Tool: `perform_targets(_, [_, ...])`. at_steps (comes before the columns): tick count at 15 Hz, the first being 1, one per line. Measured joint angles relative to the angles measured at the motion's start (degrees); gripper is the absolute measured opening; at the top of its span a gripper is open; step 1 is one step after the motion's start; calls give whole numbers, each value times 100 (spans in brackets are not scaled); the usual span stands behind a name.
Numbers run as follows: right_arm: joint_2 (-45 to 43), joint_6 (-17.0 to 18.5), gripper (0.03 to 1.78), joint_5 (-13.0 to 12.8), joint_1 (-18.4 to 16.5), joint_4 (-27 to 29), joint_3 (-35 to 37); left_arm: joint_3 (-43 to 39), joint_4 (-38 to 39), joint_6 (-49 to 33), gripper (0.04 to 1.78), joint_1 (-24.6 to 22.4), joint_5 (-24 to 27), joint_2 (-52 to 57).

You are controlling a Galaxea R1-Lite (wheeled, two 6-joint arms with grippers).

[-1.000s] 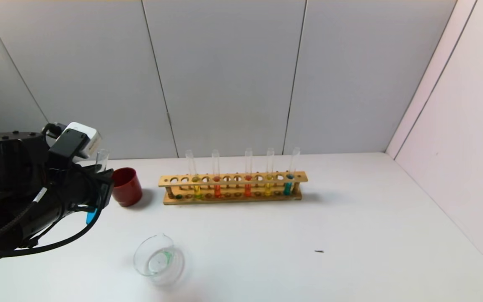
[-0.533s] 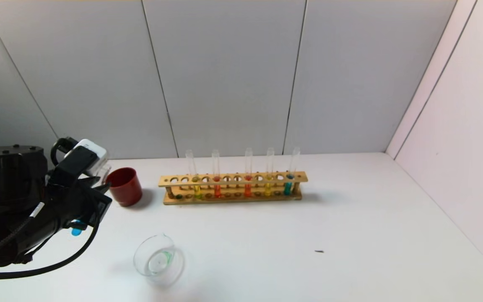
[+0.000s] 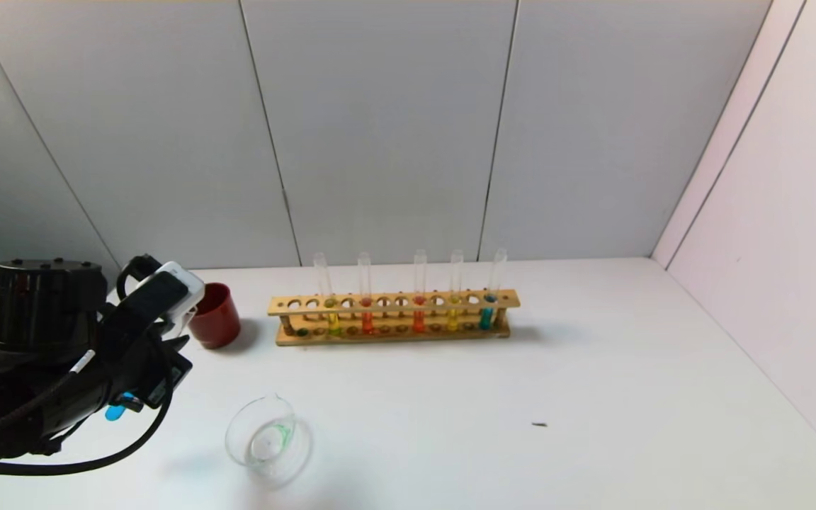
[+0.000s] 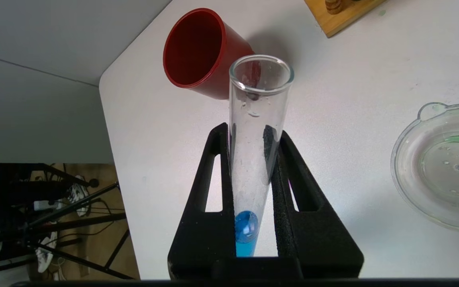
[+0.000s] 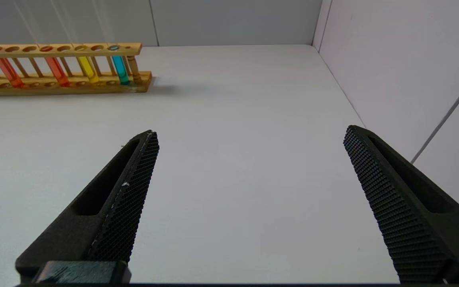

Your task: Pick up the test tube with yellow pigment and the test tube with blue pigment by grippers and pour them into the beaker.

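Left gripper (image 4: 249,159) clamped on the blue tube (image 4: 253,151), holding it above the table (image 3: 592,368) at the near left; blue liquid sits at the tube's closed end. Beaker (image 3: 268,439) just right of it, near edge, apart from the tube. Red cup (image 3: 215,315) behind the gripper. Rack (image 3: 394,316) at centre far holds the yellow tube (image 3: 333,301) toward its left end. Right gripper (image 5: 249,159) fingers wide apart, empty, over bare table on the right.
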State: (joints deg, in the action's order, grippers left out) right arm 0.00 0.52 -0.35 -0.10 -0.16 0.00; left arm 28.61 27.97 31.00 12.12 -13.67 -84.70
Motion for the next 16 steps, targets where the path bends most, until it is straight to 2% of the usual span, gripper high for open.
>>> perform_targets(6, [0,0,170,0,0,0,0,83,-156,334,31,307,-284,-518])
perform_targets(12, [0,0,170,0,0,0,0,352,-1301,573,31,1031,-752,-818])
perform_targets(16, [0,-1,170,0,0,0,0,493,-1690,616,31,1373,-1039,-885])
